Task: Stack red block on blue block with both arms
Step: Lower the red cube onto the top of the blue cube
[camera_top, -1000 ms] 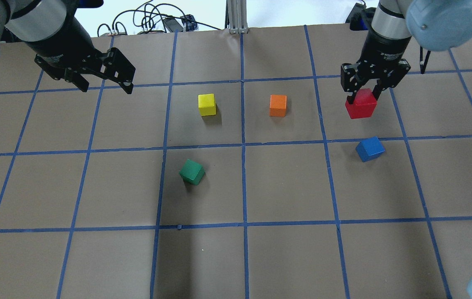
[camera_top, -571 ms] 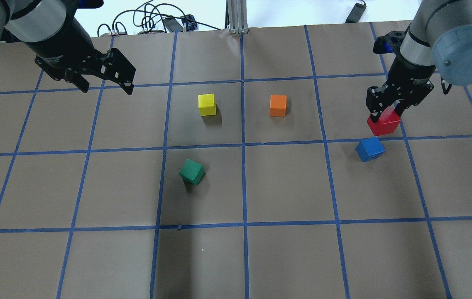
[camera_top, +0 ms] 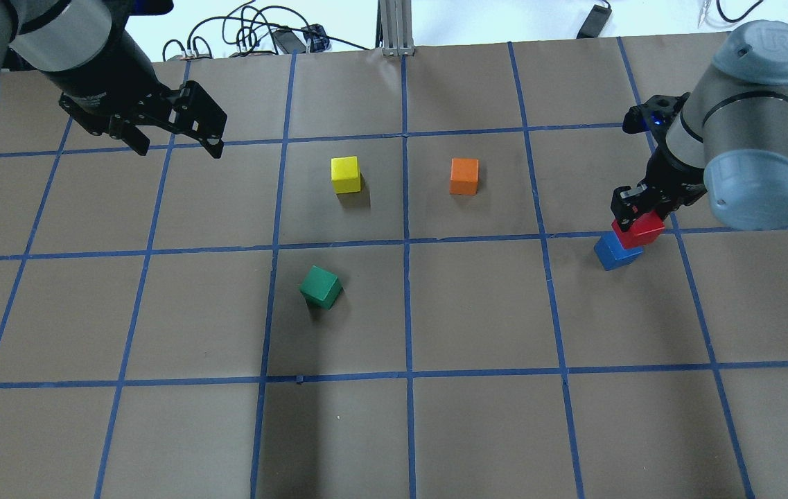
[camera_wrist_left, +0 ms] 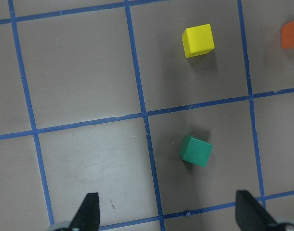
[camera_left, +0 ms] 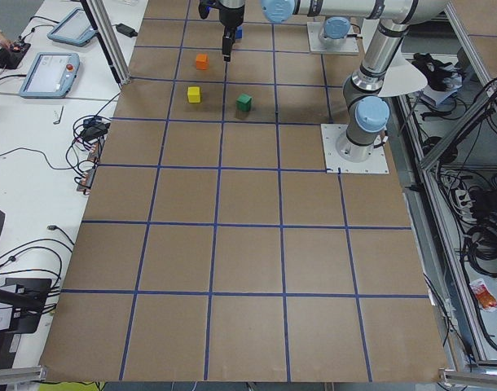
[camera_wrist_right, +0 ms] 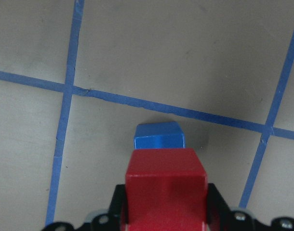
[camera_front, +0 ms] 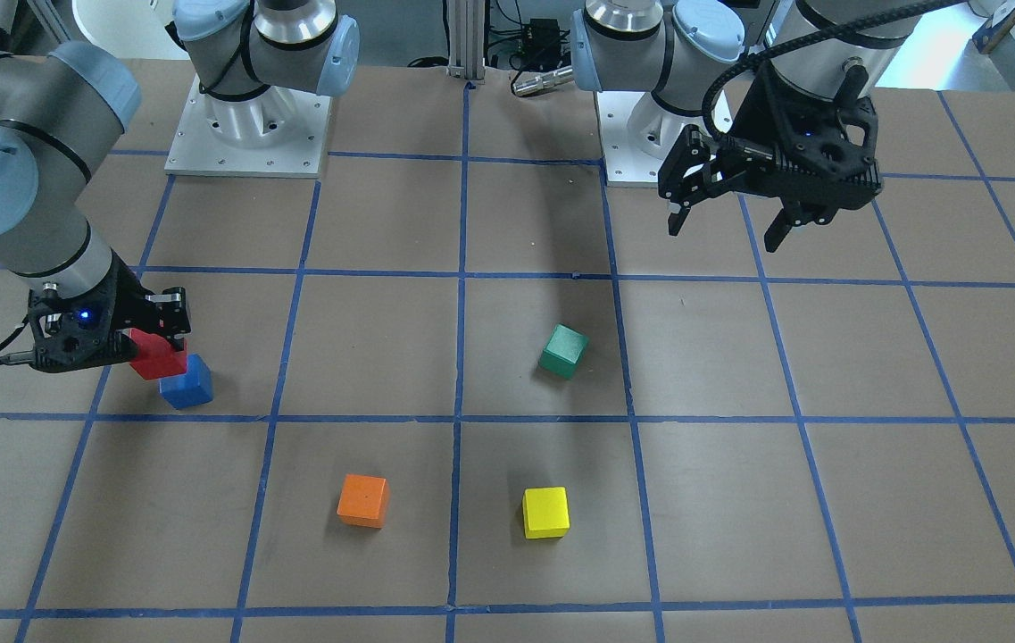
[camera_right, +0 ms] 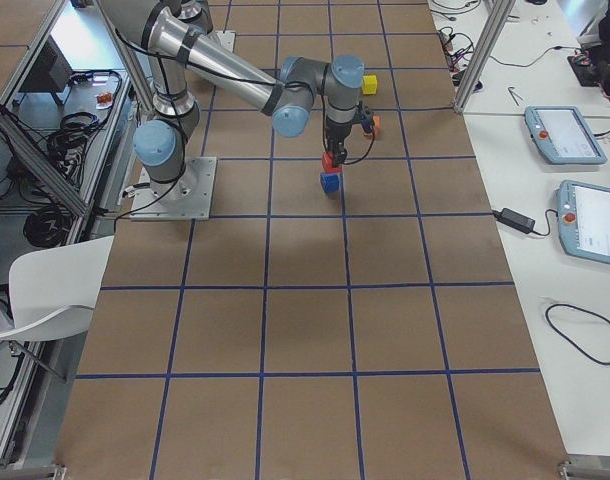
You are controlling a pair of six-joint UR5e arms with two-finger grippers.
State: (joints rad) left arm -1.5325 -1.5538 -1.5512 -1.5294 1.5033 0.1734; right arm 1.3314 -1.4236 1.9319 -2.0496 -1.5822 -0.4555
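Right gripper (camera_top: 635, 216) has its jaws clamped on the red block (camera_top: 638, 231) just above the blue block (camera_top: 617, 253) on the tabletop (camera_top: 477, 312), so I'd line up the edges before letting go; left gripper (camera_top: 177, 142) hangs jaws apart.

The overhead view looks forward and down from behind the robot onto the counter (camera_top: 477, 312). The front-facing view looks steeply down from the far side, with the right arm's mounting plate (camera_front: 195, 147) at its top. Both cover the same stretch of counter, mirrored. The side views sit high and far at the counter's left and right ends, looking along it. The left wrist camera looks straight down from well above, past the left tool (camera_wrist_left: 168, 211), on the green cube (camera_wrist_left: 195, 150) and yellow cube (camera_wrist_left: 198, 40), which the overhead shares. The right wrist camera sits very near the red block (camera_wrist_right: 165, 173) and blue block (camera_wrist_right: 159, 136).
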